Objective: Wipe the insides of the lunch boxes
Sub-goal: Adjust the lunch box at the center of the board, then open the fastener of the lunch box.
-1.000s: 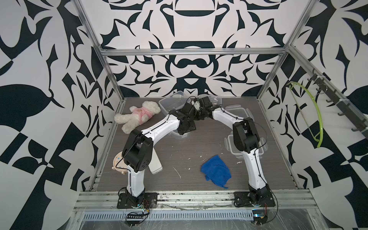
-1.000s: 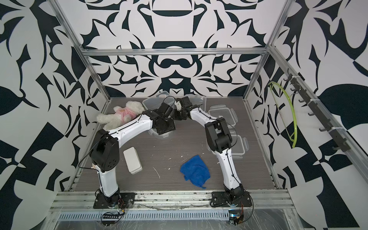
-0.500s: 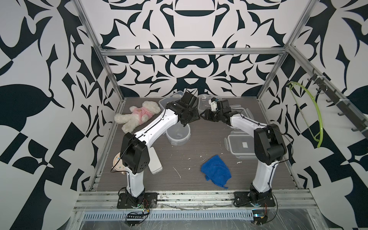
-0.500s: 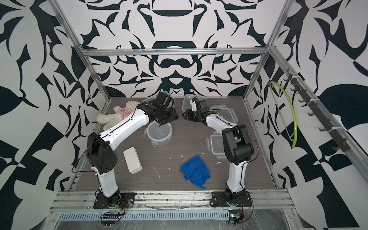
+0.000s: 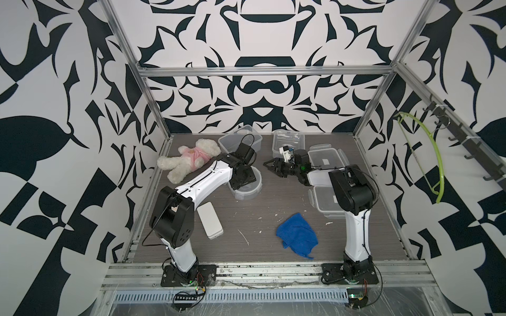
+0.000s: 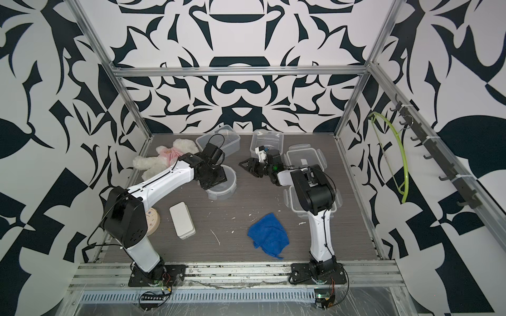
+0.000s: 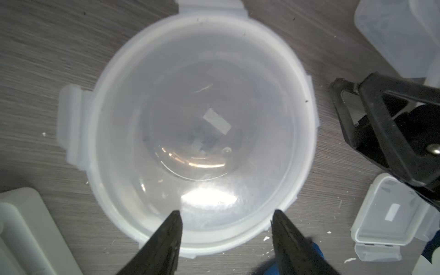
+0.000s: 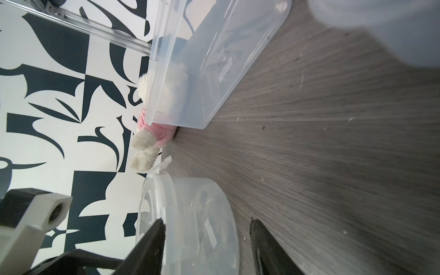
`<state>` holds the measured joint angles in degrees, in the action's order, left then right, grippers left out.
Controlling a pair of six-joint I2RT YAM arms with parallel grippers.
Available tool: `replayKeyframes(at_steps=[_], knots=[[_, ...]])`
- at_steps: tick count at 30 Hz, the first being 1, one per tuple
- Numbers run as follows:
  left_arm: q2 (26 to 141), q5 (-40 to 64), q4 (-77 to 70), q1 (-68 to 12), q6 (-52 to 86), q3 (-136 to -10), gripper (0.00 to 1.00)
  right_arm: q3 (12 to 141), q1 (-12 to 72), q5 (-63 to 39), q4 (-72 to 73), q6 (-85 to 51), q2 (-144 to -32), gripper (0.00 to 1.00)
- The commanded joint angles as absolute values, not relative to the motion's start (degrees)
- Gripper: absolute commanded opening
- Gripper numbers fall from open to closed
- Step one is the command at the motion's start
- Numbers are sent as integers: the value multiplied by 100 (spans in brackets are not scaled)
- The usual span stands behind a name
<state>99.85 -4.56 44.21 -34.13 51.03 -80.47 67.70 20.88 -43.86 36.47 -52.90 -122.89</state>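
While upright under left gripper (image 7: 226, 214), round lunch box (image 7: 119, 142), mouth upward.

White links (image 5: 204, 182), blk joints (image 5: 172, 219) — blk fingers (image 7: 165, 245), thin cables (image 5: 248, 135).

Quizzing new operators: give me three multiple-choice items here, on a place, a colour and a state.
1. The blue cloth lies: A in a lunch box; B on the table; C in a gripper.
2. The teddy bear's shirt is: A pink; B green; C yellow.
3. The left gripper has its fingers: A shut on cloth; B open over the round lunch box; C shut on a lid.
Answers: B, it lies on bare wood; A, pink in both top views; B, a clear gap shows between them.
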Motion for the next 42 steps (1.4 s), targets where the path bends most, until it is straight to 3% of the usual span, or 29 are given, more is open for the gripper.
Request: replayKeyframes(at_steps=[1,7,17,26,38,42], knots=[[10211,-346,4283,-3419,5253,-7956,63,6803,2223,-4788,4933,-5987,-12424,59],[10488,-323,4144,-3420,5358,-7777,62,6822,2365,-5040,6667,-7261,-13065,59],[10914,-249,3751,-3427,5537,-7313,61,6570,2551,-5046,7863,-8004,-13238,56],[11178,-188,3497,-3425,5608,-7119,60,6119,2566,-4992,8161,-8243,-13000,44],[11347,-62,3184,-3437,5678,-6813,59,5775,2602,-4600,8118,-8154,-12738,9],[11329,-43,3146,-3437,5676,-6759,58,5714,2632,-4542,7460,-7581,-12429,0]])
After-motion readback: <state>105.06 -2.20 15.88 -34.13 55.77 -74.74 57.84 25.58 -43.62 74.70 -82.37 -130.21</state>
